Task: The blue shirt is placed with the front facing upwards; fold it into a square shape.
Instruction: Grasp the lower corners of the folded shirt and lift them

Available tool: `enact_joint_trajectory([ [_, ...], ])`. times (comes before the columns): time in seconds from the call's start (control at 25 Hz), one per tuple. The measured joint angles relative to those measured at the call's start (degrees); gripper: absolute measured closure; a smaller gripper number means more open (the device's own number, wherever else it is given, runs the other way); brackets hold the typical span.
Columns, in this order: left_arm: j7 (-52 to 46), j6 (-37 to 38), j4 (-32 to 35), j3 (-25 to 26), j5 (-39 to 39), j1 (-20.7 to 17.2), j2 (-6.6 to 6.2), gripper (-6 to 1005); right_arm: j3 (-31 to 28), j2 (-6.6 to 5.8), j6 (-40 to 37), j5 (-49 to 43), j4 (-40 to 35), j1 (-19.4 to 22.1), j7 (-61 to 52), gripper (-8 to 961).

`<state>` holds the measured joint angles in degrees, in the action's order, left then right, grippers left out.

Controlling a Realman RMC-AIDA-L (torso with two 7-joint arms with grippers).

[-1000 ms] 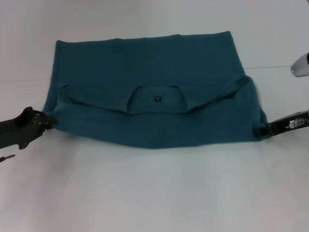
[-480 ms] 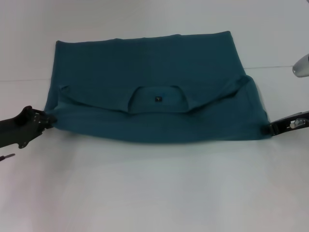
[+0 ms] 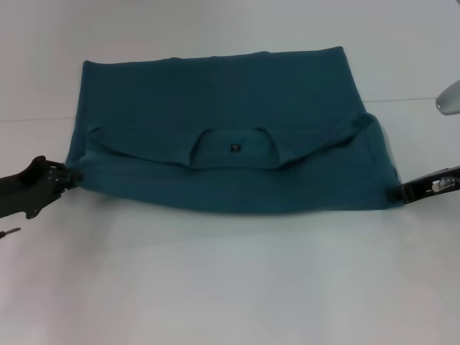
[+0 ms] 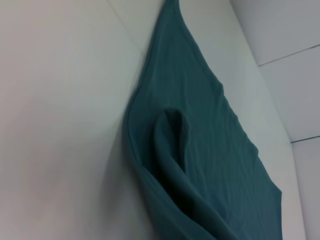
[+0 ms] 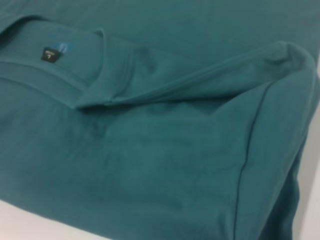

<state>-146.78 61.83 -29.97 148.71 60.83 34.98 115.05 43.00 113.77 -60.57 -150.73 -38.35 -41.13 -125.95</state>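
The blue shirt [image 3: 223, 93] lies on the white table [image 3: 230, 287], doubled over so that its collar and small dark neck label [image 3: 233, 147] face up in the middle. The near layer is stretched between both grippers. At the shirt's near left corner my left gripper [image 3: 70, 176] is shut on the cloth. My right gripper [image 3: 394, 194] is shut on the near right corner. Hanging folds of the blue shirt [image 4: 200, 150] cross the left wrist view. The right wrist view shows the blue shirt [image 5: 150, 165], its collar and its neck label [image 5: 49, 55].
A grey rounded part [image 3: 449, 97] pokes in at the right edge of the head view. A thin dark tip [image 3: 8, 232] shows low at the left edge. A faint seam [image 3: 417, 98] crosses the table behind the shirt.
The right gripper has moved slightly outward to the right. The shirt's near edge, which sagged toward me, is now pulled straighter and lies a little farther back.
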Motion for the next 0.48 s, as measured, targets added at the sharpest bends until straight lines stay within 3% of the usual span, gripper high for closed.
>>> enact_joint_trajectory([
  [0.48, 7.5, 1.6, 0.1, 0.1, 2.8, -1.9, 0.59, 891, -0.1, 4.49, -8.0, 0.1, -15.5, 5.7, 1.9, 881],
])
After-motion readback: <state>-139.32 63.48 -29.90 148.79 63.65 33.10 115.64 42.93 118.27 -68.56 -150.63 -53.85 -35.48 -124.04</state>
